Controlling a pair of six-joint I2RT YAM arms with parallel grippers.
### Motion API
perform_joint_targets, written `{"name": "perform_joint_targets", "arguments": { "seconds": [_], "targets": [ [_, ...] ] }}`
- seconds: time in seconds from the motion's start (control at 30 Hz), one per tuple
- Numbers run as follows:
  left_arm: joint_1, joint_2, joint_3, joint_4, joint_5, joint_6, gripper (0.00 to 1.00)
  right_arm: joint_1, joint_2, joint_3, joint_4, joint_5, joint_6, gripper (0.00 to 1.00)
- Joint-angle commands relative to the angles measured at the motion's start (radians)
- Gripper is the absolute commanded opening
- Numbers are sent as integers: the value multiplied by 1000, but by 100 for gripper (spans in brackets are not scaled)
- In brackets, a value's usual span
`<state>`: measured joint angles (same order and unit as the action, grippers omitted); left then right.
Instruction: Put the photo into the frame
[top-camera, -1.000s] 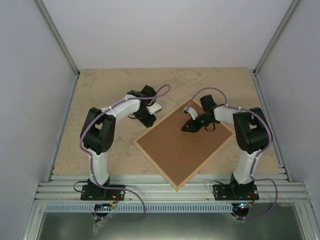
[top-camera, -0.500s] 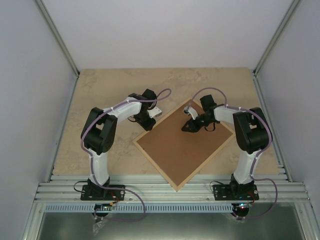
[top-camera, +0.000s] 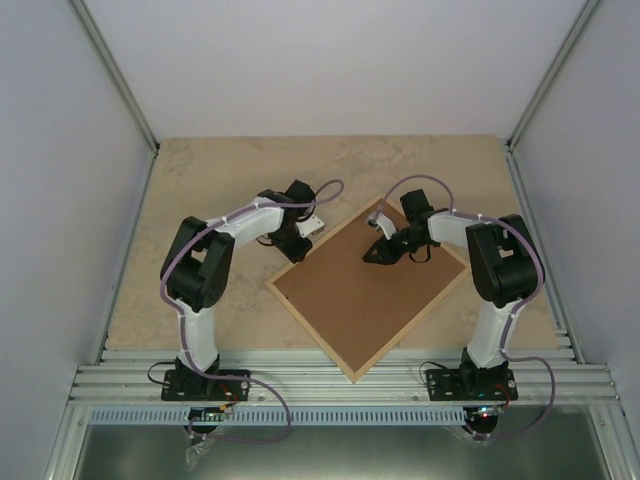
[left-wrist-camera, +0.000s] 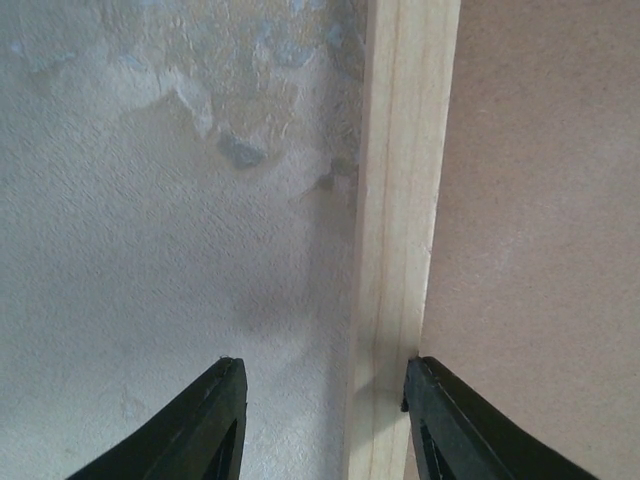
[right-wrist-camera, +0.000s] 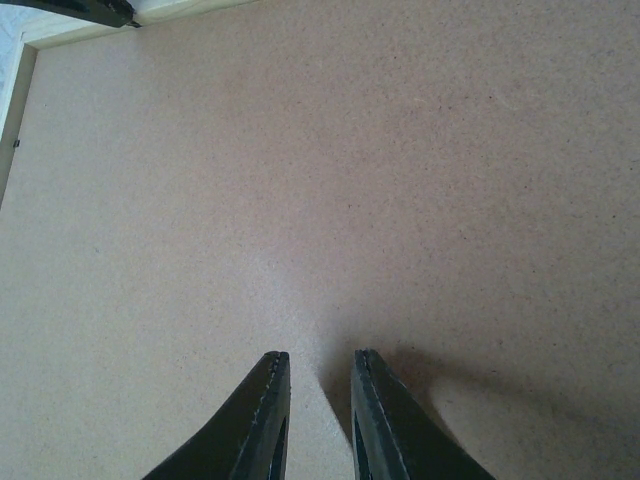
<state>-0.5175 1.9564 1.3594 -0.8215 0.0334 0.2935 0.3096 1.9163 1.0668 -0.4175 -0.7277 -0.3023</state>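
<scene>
The frame (left-wrist-camera: 400, 200) lies flat on the table (top-camera: 200, 180), turned like a diamond in the top view, with the brown backing panel (top-camera: 368, 295) filling it. No photo shows in any view, and whether it lies under the panel cannot be told.

The left gripper (left-wrist-camera: 322, 372) sits at the frame's 10 o'clock edge. Its jaws stand moderately apart and straddle the wooden slat: one finger is over bare table, clear of the wood, and the other is at the seam between slat and panel. The wrist view cuts off both fingers at 6 o'clock, and whether their tips touch down is not clear.

The right gripper (right-wrist-camera: 318, 358) hangs over the panel's 12 o'clock part, its jaws narrow with nothing between them. Its shadow falls on the board at 4 o'clock. Whether the tips touch the board is hard to judge. A dark shape is cropped at that view's 11 o'clock corner, beside a strip of pale slat.
</scene>
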Motion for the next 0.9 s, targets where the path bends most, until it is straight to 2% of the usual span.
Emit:
{"name": "perform_joint_targets", "arguments": {
  "seconds": [0.0,0.43,0.53,0.7,0.87],
  "targets": [
    [-8,70,-62,9,-98,-8,47,-12,49,-19,9,108,2,21],
    [-52,127,-115,37,-162,-20,46,-12,49,-22,19,112,9,21],
    [-52,140,-98,22,-110,-11,46,-12,49,-22,19,113,7,21],
    [-45,90,-27,-39,98,44,52,-12,50,-21,17,116,2,21],
    [13,65,88,-80,210,25,52,-12,50,-16,14,116,2,20]
  ]
}}
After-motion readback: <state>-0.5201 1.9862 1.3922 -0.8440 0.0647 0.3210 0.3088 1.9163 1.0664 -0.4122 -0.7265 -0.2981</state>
